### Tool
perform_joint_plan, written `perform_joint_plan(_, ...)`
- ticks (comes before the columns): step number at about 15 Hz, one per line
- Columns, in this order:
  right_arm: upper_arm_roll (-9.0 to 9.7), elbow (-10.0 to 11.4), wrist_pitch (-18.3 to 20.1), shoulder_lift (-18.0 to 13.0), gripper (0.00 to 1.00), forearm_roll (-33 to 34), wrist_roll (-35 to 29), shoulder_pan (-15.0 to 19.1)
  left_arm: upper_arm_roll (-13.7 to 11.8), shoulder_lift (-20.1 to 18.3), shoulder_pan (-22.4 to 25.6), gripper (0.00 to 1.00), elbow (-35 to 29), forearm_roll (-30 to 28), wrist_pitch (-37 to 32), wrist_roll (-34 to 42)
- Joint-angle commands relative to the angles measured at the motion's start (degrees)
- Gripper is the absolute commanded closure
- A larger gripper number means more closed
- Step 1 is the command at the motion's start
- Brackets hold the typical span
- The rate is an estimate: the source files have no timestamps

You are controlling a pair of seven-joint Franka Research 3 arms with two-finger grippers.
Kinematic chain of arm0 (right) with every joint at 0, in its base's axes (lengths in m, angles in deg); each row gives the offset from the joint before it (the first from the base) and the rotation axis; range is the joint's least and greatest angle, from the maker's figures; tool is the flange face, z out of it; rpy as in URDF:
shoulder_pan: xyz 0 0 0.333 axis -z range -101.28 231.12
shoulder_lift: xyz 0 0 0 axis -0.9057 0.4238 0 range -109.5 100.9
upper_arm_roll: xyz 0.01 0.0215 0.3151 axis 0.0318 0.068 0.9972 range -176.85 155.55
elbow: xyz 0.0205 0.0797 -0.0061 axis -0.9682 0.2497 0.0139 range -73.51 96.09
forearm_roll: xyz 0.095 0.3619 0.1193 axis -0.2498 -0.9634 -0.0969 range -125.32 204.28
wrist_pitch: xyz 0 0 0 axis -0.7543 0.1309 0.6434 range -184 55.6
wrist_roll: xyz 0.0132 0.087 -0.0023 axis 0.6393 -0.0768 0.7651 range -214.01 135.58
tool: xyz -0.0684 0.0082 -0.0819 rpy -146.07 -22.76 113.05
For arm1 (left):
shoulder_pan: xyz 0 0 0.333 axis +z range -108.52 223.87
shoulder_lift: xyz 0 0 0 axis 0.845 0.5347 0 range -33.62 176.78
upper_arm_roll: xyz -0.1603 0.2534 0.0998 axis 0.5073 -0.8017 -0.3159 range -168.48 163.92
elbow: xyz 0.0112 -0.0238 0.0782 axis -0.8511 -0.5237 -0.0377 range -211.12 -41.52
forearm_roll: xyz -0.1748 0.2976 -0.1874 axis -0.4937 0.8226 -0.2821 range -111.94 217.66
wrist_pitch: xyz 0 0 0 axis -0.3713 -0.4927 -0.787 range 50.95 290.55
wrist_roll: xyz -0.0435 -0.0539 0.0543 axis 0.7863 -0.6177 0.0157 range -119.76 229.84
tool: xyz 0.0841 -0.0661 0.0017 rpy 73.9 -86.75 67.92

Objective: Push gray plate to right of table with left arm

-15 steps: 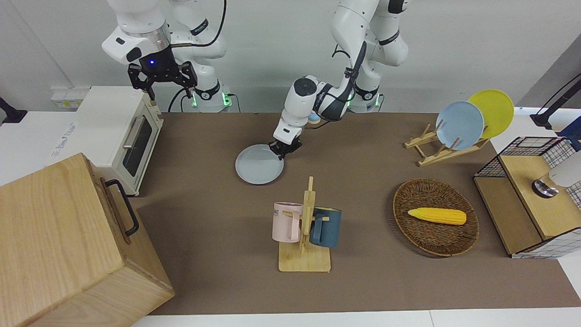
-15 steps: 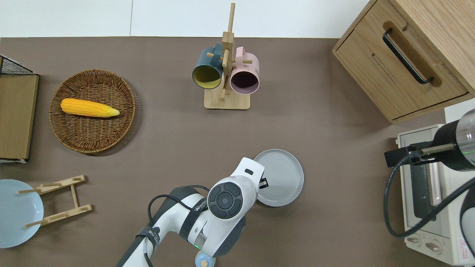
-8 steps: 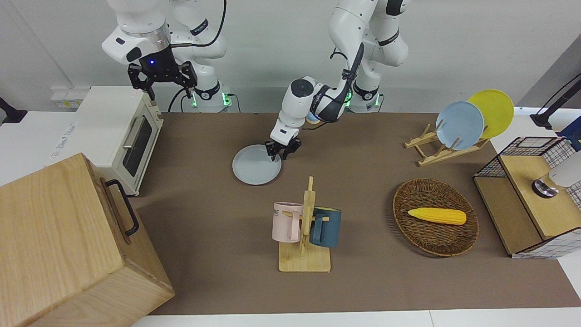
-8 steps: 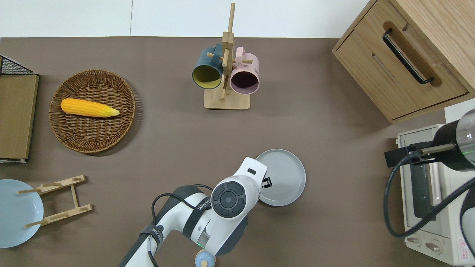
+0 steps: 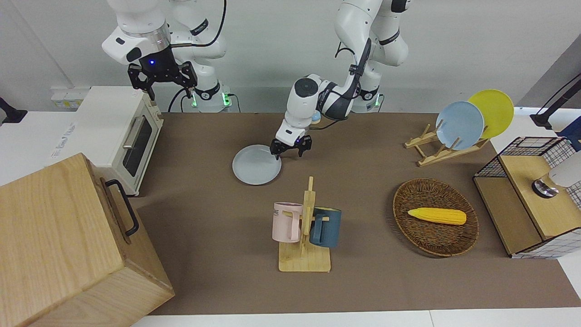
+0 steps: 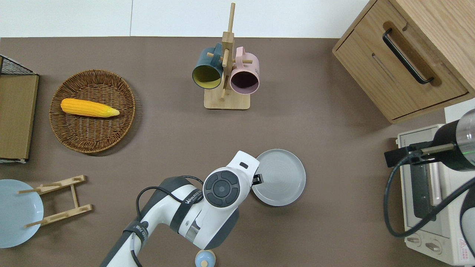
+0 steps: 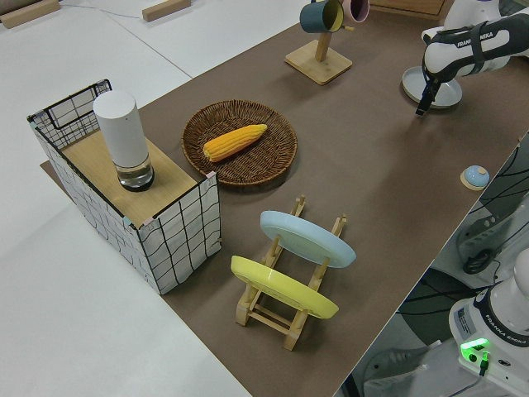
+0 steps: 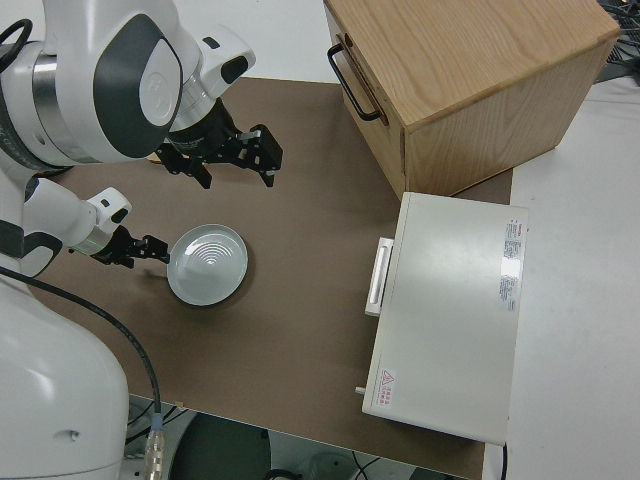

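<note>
One gray plate [image 5: 256, 164] lies flat by the left pincer [image 5: 290, 151], fingers spread; right arm parked.

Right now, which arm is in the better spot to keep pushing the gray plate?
The left arm. Its open tool sits low at the gray plate's rim, on the left arm's side. The right arm is parked.

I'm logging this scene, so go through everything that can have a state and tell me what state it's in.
gray plate: flat on the table.
left gripper: fingers open, at the plate's rim.
right gripper: parked, open.
toaster oven: door closed.
wooden cabinet: drawer shut.
mugs: hung on the stand.
corn: lying in the basket.
blue and yellow plates: on edge in the rack.
</note>
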Motion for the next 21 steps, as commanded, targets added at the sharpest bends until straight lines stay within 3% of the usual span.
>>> perform_joint_plan(1,0.30,0.2,0.7,-0.6,0.005,0.0,0.4,0.5,0.0,-3.4,5.2,0.00,-0.2,3.4,-6.0,8.4)
perform_joint_plan(9,0.30,0.2,0.7,-0.6,0.005,-0.1,0.4,0.5,0.0,-14.3,20.6,0.00,0.3,3.5,-18.3,26.9)
perform_joint_plan(12,0.30,0.2,0.7,-0.6,0.005,-0.1,0.4,0.5,-1.9,-18.1,25.4,0.00,1.2,4.3,-23.3,33.5)
perform_joint_plan(18,0.30,0.2,0.7,-0.6,0.005,-0.1,0.4,0.5,-6.4,-19.0,28.0,0.00,14.2,4.4,-37.9,36.8)
perform_joint_plan(21,0.30,0.2,0.7,-0.6,0.005,-0.1,0.4,0.5,-6.5,-19.0,28.0,0.00,20.4,4.4,-43.4,36.8)
